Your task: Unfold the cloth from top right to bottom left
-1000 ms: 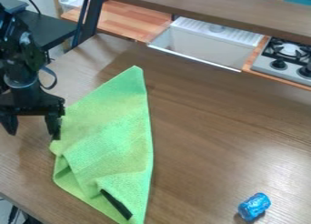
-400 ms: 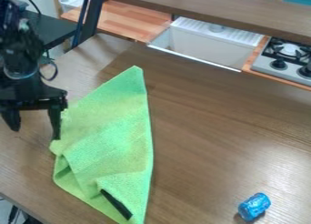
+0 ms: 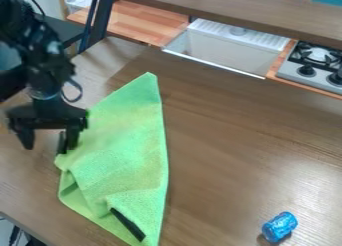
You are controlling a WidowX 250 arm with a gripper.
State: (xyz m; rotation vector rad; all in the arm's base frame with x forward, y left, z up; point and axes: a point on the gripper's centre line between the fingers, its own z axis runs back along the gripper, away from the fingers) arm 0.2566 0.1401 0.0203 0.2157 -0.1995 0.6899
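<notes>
My gripper (image 3: 48, 144) hangs at the left side of the view, open, with its two fingers spread apart and a black strip at the cloth's left edge visible between them. Its right finger is over the left edge of the green cloth (image 3: 123, 150); whether it touches the cloth I cannot tell. The cloth lies on the table as a long, partly folded shape, with a narrow point at the top and a wider, layered lower part. Another black strip shows near its bottom corner.
A blue can-like object (image 3: 279, 226) sits on the table (image 3: 234, 155) at the lower right. Along the back are a white sink (image 3: 230, 49), a stove (image 3: 314, 67) and a raised brown shelf (image 3: 227, 9).
Between the last two views my gripper has shifted right, bringing its right finger over the cloth's left edge. The cloth and the blue object have stayed put.
</notes>
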